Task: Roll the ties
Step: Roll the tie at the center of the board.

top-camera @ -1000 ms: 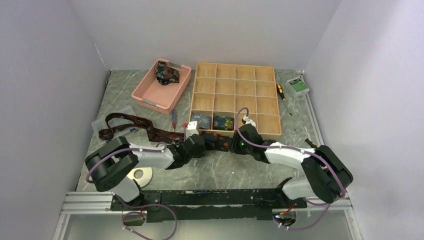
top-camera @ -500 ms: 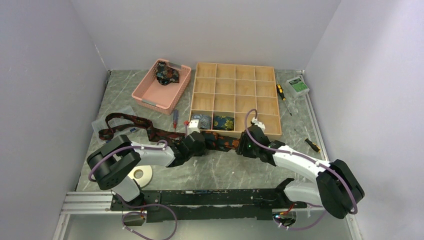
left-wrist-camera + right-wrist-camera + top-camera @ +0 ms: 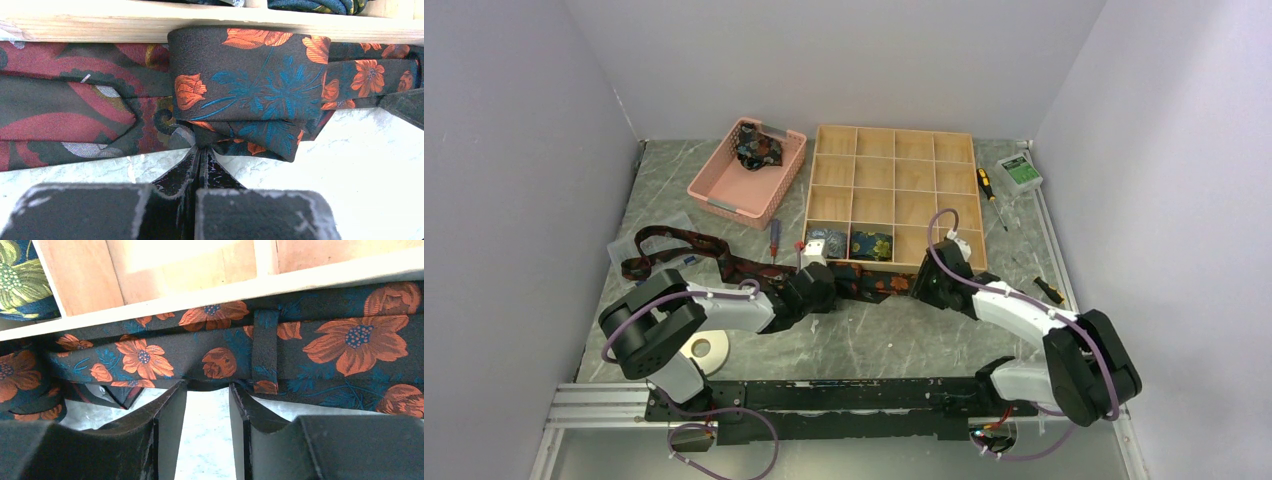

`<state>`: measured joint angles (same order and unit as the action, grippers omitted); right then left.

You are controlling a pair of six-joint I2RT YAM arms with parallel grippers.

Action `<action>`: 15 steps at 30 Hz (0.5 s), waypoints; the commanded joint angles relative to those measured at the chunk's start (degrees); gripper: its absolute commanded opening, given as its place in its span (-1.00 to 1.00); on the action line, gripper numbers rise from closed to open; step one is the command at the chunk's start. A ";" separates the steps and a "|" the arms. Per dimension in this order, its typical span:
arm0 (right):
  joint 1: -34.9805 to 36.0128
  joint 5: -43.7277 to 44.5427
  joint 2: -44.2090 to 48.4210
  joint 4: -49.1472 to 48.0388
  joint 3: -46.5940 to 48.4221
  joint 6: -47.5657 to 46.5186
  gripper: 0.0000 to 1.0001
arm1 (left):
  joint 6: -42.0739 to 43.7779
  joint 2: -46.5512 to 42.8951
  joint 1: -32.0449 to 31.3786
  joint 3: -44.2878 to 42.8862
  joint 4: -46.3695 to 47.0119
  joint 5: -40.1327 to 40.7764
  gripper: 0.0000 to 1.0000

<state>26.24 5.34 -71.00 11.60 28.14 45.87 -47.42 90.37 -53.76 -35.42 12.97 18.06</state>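
Observation:
A dark tie with orange flowers and blue leaves [image 3: 874, 285] lies along the front wall of the wooden tray [image 3: 964, 265], its end partly rolled [image 3: 247, 85]. My left gripper [image 3: 816, 283] is shut on the lower edge of that roll [image 3: 202, 150]. My right gripper [image 3: 934, 287] is open, its fingertips [image 3: 175, 392] touching the tie's near edge [image 3: 320, 347], nothing between them. A maroon patterned tie [image 3: 686, 250] runs left across the table and under the roll [image 3: 75, 110]. Two rolled ties [image 3: 870, 244] sit in front tray cells.
A pink basket [image 3: 714, 190] with a dark tie bundle stands at the back left. A white tape ring [image 3: 701, 349] lies by the left arm's base. Screwdrivers [image 3: 987, 185] and a small box [image 3: 1020, 172] lie right of the tray; another tool [image 3: 1046, 290] lies near the right arm.
My right gripper has slid to the right along the tie, away from the left gripper. The left gripper has stayed in place on the roll.

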 commanded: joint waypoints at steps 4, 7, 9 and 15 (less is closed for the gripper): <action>-0.86 -2.79 3.85 3.12 1.24 -7.72 -0.07 | 1.74 -2.77 -0.01 -0.04 -4.95 -4.39 -0.88; -0.08 -7.70 7.93 2.90 1.83 -8.41 0.14 | 1.18 -6.64 -0.03 1.72 -6.82 -5.69 -0.83; 0.37 -11.54 8.86 1.96 2.77 -7.97 0.21 | 0.68 -9.66 -0.03 2.91 -8.26 -6.52 -0.80; 2.04 -22.52 4.94 -11.96 3.09 -1.51 0.31 | 0.01 -20.13 -0.03 4.58 -15.78 -2.83 -0.77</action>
<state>27.55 -8.25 -63.18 10.35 29.17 40.40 -47.27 76.31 -53.71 -31.62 2.57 13.19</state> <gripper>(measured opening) 0.650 0.109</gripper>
